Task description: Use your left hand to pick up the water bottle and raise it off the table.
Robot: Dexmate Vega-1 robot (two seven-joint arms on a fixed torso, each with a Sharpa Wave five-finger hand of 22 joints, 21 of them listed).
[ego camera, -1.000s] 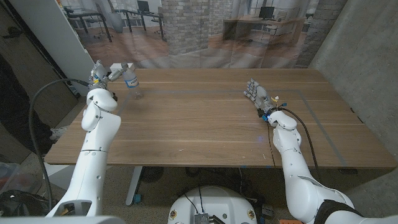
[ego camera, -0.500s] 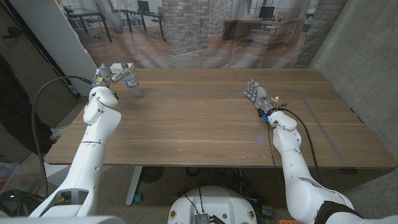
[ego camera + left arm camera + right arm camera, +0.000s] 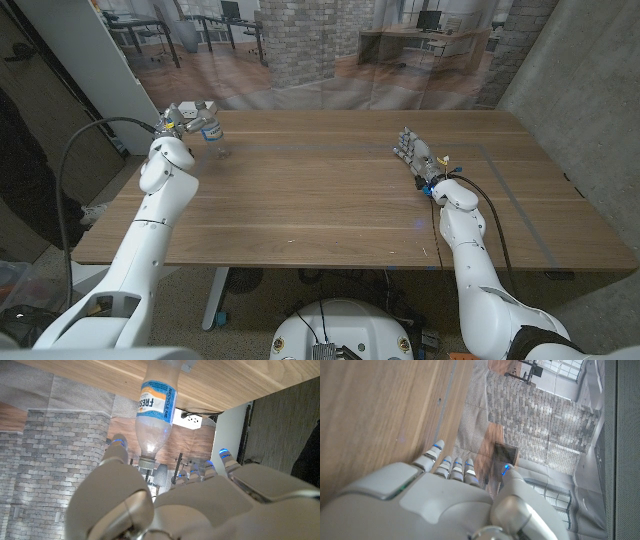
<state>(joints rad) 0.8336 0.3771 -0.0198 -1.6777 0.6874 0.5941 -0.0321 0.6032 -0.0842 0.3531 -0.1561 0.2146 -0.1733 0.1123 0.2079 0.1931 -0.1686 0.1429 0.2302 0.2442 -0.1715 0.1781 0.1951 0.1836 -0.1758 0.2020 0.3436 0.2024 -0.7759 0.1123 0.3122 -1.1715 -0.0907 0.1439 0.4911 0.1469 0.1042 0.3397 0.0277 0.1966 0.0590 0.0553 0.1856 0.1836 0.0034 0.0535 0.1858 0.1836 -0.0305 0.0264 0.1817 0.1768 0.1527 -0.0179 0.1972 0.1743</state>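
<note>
Your water bottle [image 3: 209, 126] sits in the upper left of the head view, near the far left corner of the worktop [image 3: 330, 190]. In the head view it stands about upright, its long axis running top to bottom of the frame, cap end up. In the left wrist view the same bottle [image 3: 157, 407] runs top to bottom too, its neck toward the camera and its blue and orange label further off.

Your left robot hand [image 3: 185, 117] is just beside the bottle in the upper left of the head view. The left wrist view shows its fingers [image 3: 116, 451] spread wide on either side of the bottle's neck. Whether they touch it cannot be told, and no grip shows.

Your right robot hand [image 3: 411, 150] is right of centre in the head view, well apart from the bottle, fingers extended close together and holding nothing. A black cable [image 3: 492, 226] trails along the right arm.
</note>
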